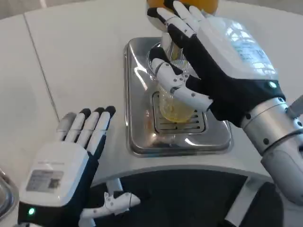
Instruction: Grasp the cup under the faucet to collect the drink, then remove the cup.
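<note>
A clear plastic cup [173, 101] holding yellow drink stands on the grille of a shiny metal drip tray [137, 118]. My right hand [208, 61] is open in front of the cup, thumb by its near side and fingers reaching toward the dispenser. Part of the orange drink dispenser [208, 5] shows at the top, right above the cup; the faucet itself is hidden behind my fingers. My left hand [71, 161] hovers above the white table at lower left, fingers straight and apart, holding nothing.
The white table [71, 61] stretches to the left and behind the tray. A curved table edge [189, 171] runs along the front, with dark floor below. A metal rim [5, 196] peeks in at the far lower left.
</note>
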{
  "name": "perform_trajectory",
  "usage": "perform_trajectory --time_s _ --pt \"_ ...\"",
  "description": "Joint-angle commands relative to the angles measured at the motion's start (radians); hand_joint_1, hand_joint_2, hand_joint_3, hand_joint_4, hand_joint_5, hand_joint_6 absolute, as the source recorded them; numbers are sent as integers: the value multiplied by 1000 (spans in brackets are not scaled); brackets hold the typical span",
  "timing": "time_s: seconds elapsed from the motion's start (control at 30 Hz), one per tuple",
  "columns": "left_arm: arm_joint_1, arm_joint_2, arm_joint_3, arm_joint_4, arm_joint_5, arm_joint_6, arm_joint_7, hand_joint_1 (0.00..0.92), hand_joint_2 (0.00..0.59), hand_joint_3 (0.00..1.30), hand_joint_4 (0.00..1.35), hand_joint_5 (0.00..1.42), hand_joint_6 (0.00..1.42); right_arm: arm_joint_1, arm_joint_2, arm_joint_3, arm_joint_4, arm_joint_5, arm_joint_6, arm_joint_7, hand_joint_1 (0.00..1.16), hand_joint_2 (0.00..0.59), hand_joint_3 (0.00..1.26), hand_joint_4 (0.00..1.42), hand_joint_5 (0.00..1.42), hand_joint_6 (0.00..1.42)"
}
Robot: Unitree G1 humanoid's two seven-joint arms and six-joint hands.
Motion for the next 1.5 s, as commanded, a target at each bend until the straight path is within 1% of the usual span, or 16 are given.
perform_trajectory --time_s 0.03,0.27,0.6,0.8,0.97,1.07,1.13,1.27,1.33,1.4,1.5 --pt "-54 -7 -23 56 1 26 -8 0 52 0 0 0 0 19 6 8 8 -2 -4 27 0 580 96 0 24 1" --pt "-165 -14 -61 135 -1 67 -8 0 52 0 0 0 0 21 0 2 5 0 -3 44 0 580 96 0 24 1" --pt "-271 -33 -114 213 -3 105 -3 6 52 0 0 0 0 8 -1 -13 13 13 -3 58 0 580 103 0 25 1" --pt "-306 -34 -132 239 -8 117 0 9 52 0 0 0 0 13 1 -22 10 17 1 61 0 580 103 0 25 1" --pt "-324 -36 -143 258 -12 124 -1 10 52 0 0 0 0 18 9 -38 12 37 10 62 0 580 104 0 31 1" --pt "-341 -36 -149 273 -13 128 1 10 52 0 0 0 0 33 42 -58 2 62 38 38 0 585 100 0 29 1" --pt "-353 -36 -153 280 -14 130 3 10 52 0 0 0 0 62 69 -76 -15 69 39 -15 0 586 89 0 8 1" --pt "-366 -32 -162 289 -19 132 4 10 52 0 0 0 0 102 106 -100 -30 77 31 -99 0 586 53 0 0 0" --pt "-370 -31 -166 291 -19 133 6 10 52 0 0 0 0 121 139 -121 -33 92 40 -151 0 586 34 0 0 0" --pt "-373 -30 -171 293 -20 132 7 10 52 0 0 0 0 139 181 -146 -40 115 53 -203 0 586 14 0 0 0" --pt "-375 -31 -176 298 -22 131 9 10 52 0 0 0 0 155 211 -164 -50 137 50 -244 0 586 7 0 0 0"
